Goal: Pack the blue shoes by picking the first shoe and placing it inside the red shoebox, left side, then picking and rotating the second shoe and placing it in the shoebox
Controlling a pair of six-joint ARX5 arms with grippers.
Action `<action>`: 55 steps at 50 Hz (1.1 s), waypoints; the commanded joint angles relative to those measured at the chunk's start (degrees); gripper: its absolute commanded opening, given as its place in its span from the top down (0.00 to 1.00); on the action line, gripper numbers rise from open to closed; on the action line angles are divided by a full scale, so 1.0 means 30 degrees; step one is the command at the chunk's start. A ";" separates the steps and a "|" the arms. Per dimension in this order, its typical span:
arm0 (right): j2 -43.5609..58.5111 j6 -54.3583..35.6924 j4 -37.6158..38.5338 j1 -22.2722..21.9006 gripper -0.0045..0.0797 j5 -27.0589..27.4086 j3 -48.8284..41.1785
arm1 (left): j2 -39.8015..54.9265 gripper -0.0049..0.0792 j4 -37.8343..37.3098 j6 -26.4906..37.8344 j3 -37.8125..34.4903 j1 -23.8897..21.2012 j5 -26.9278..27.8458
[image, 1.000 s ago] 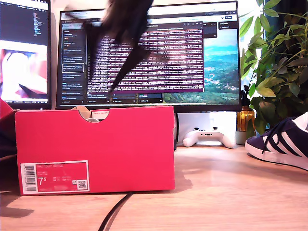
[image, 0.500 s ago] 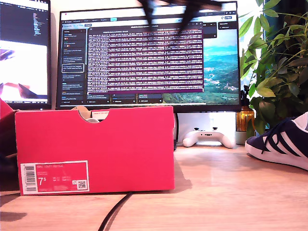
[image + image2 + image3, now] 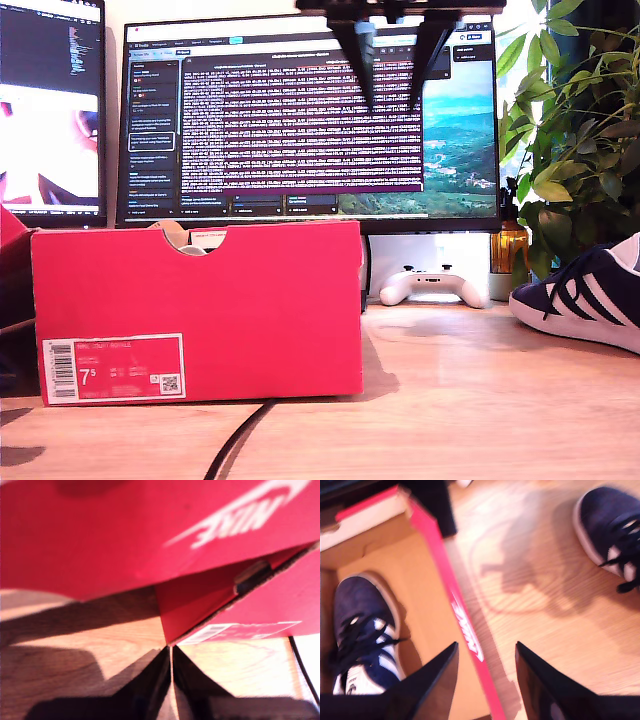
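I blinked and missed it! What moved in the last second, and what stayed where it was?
My second gripper moved. A second ago it was a dark blur above the red shoebox; now it hangs open, higher and further toward the exterior view's right, holding nothing. The shoebox, the game controller and the blue shoe on the desk stayed put.

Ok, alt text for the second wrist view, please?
One blue shoe lies inside the open red shoebox, while the other blue shoe sits outside on the wooden desk. My second gripper hangs open above the box wall.
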 commanded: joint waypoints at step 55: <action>-0.9500 0.4320 -0.0095 -0.6448 0.29 0.0670 -1.4557 | 0.0073 0.97 -0.0488 0.0138 -0.0401 -0.0058 0.0015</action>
